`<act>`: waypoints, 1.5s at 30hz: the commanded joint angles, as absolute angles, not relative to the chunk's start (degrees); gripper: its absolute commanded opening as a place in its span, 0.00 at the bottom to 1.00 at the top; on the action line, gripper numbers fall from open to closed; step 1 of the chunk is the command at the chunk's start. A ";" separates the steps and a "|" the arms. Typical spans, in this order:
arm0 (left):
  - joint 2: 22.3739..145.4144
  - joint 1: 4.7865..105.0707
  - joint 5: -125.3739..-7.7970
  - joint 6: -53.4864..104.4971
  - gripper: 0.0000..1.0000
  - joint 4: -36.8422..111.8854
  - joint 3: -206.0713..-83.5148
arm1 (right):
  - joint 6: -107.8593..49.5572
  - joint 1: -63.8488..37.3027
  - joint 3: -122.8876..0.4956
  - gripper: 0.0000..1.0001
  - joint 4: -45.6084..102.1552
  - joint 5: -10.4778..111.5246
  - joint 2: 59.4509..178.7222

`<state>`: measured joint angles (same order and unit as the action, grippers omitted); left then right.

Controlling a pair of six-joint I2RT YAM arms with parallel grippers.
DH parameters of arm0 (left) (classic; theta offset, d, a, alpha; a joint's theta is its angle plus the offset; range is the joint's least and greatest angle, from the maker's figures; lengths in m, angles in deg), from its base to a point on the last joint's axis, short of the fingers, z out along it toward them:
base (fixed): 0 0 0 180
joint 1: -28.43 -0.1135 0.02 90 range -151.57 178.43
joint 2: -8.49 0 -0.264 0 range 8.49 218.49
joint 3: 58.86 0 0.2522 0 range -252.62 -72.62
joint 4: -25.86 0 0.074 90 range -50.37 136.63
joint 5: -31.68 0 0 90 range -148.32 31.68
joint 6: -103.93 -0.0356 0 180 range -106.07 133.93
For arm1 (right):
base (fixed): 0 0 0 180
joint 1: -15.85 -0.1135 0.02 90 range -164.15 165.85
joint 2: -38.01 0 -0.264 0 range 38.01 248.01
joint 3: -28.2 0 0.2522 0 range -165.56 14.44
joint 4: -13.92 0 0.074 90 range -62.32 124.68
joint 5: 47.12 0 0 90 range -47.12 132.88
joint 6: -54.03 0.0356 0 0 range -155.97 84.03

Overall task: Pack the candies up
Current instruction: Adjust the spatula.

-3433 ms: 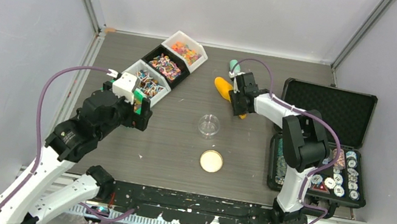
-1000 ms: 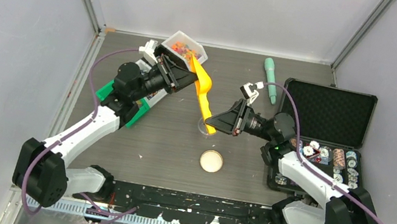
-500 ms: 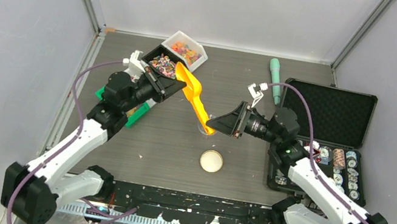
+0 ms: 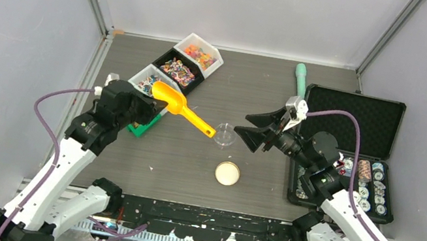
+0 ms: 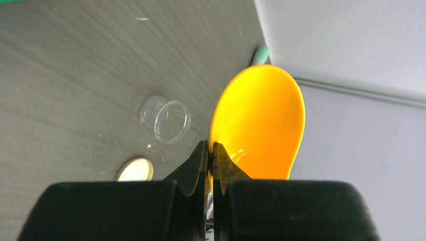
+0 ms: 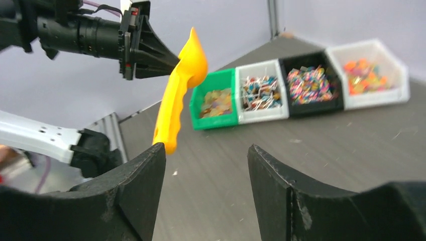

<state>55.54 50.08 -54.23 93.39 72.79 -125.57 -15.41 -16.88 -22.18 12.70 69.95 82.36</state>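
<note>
My left gripper (image 4: pixel 153 103) is shut on the rim of the orange scoop (image 4: pixel 170 97), pinching the bowl's edge (image 5: pixel 211 149). The scoop (image 5: pixel 261 120) hangs in the air, handle (image 4: pixel 200 125) pointing right toward a clear dish (image 4: pixel 225 134); no candies show in it. The candies lie in a row of bins: white (image 4: pixel 198 53), black (image 4: pixel 178 71), white (image 4: pixel 152 82) and green (image 6: pixel 216 103). My right gripper (image 4: pixel 249 127) stands open right of the dish, nothing between its fingers (image 6: pixel 206 150); the scoop's handle (image 6: pixel 168 118) ends just beyond its left finger.
A round cream lid (image 4: pixel 227 173) lies in front of the dish. A teal-handled tool (image 4: pixel 301 75) rests at the back right. An open black case (image 4: pixel 357 119) holding poker chips (image 4: pixel 366 187) fills the right side. Grey walls close off the sides and back.
My right gripper has let go of the scoop's handle, opened and drawn back to the right. My left arm has swung the scoop leftward, still close to the bins.
</note>
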 commanded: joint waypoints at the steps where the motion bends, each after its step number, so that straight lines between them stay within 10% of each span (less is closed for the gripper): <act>1: 56.26 49.80 -54.19 103.03 0.00 88.21 -130.05 | -29.68 -18.15 -21.11 0.66 -1.51 69.17 83.83; 12: 53.67 49.79 -63.31 115.02 0.00 94.63 -128.25 | -52.99 -23.80 -22.17 0.69 0.28 80.50 88.19; 26: 53.34 49.79 -62.93 118.48 0.00 102.17 -128.57 | -70.76 -39.81 -30.85 0.69 7.64 67.10 100.90; 45: 51.94 49.79 -63.11 121.40 0.00 105.99 -127.29 | -72.55 -44.86 -34.70 0.37 2.45 62.32 109.80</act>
